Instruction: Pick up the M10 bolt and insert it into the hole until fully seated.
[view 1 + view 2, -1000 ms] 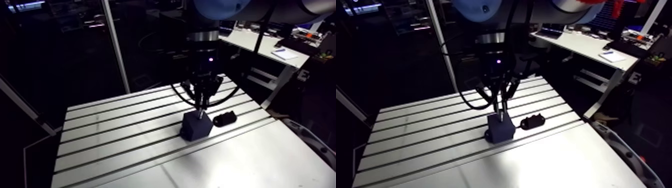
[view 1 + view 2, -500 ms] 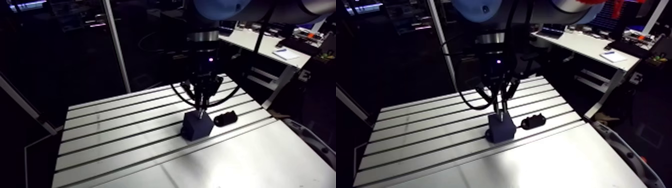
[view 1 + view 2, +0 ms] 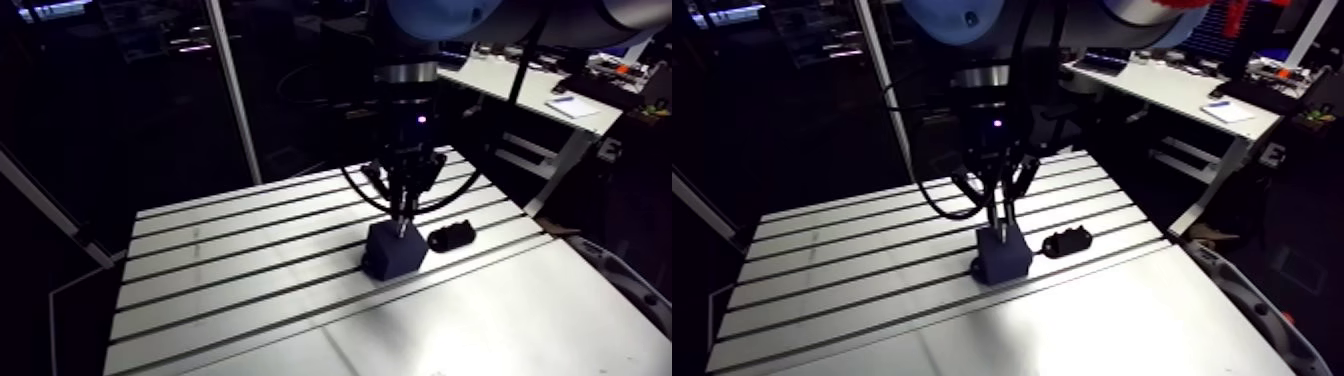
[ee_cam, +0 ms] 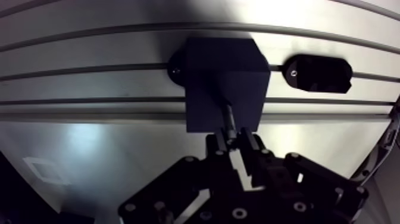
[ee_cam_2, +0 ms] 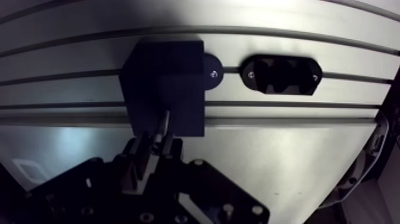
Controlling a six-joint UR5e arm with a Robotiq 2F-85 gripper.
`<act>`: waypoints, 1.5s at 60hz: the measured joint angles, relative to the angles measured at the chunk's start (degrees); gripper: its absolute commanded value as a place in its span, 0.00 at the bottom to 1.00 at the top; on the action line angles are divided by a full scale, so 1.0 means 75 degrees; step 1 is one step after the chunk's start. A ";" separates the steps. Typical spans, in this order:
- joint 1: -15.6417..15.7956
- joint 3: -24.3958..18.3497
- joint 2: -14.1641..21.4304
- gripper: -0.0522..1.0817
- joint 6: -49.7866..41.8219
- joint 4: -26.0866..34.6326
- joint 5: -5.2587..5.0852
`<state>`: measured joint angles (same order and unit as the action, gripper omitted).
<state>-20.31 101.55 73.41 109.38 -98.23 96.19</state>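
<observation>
In the arm view, hovering with gripper [image 3: 402, 208] right over the dark block [image 3: 393, 250]; in the wrist view, clamped on the M10 bolt [image 4: 228, 116], tip just ahead at the block's top face, so seemingly mid-insertion, calling for a straight downward push till seated.

Setting: a robotics lab or workshop test bench.

Evidence:
- An aluminium table [image 3: 250, 300] has parallel slots running along its top.
- An industrial arm [image 3: 407, 95] with light-blue joint caps comes down over the table.
- A dark block [image 3: 392, 250] is screwed to a slot by a round tab.
- A black holder [image 3: 451, 237] sits near the block at its 3 o'clock, screwed down on the same slot.
- The gripper [image 4: 232, 136] clamps a bolt [image 4: 228, 116] at the block's top face.
</observation>
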 measured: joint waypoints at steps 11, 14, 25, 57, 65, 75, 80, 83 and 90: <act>0.0000 0.0007 -0.0017 0.99 0.0002 -0.0056 0.0000; 0.0000 0.0008 -0.0024 0.99 0.0002 -0.0071 0.0000; 0.0000 0.0037 -0.0051 0.99 0.0001 -0.0122 0.0007; 0.0000 0.0228 -0.0077 0.91 -0.0001 -0.0263 0.0002; 0.0000 0.0281 -0.0072 0.07 0.0002 -0.0378 0.0004; -0.0004 0.0295 -0.0043 0.05 0.0004 -0.0448 -0.0013; -0.0014 0.0278 -0.0018 0.05 0.0013 -0.0462 -0.0038; -0.0021 0.0255 -0.0002 0.05 0.0024 -0.0464 -0.0062; -0.0040 0.0112 0.0081 0.05 0.0059 -0.0445 -0.0203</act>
<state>-20.61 102.39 74.02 109.83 -101.56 94.67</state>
